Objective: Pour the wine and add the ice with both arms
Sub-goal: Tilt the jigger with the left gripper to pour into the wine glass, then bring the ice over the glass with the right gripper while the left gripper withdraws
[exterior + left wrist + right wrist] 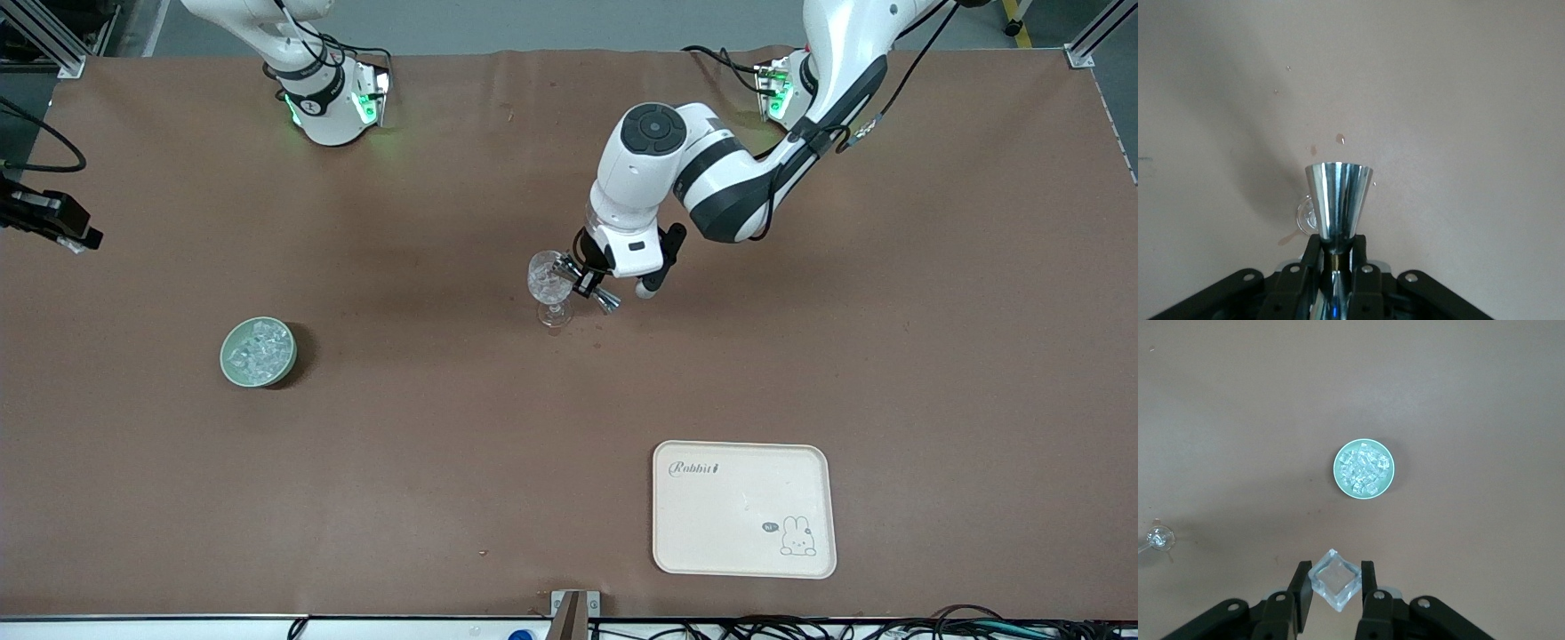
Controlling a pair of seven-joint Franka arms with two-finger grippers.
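Note:
A clear stemmed glass point(551, 289) stands mid-table. My left gripper point(584, 283) is shut on the waist of a shiny metal jigger point(594, 291), held tipped on its side at the glass's rim. In the left wrist view the jigger's cone point(1337, 199) points away from the gripper point(1337, 252), with the glass's foot point(1305, 215) under it. A pale green bowl point(258, 352) of ice point(260, 348) sits toward the right arm's end. My right gripper point(1335, 581) is high over the table beside the bowl point(1365, 468), shut on one ice cube point(1334, 580). It shows at the front view's edge point(84, 242).
A cream tray point(743, 508) with a rabbit drawing lies near the front camera, toward the left arm's end. Small wet spots point(1340, 139) mark the brown table by the glass. The glass also shows in the right wrist view point(1159, 537).

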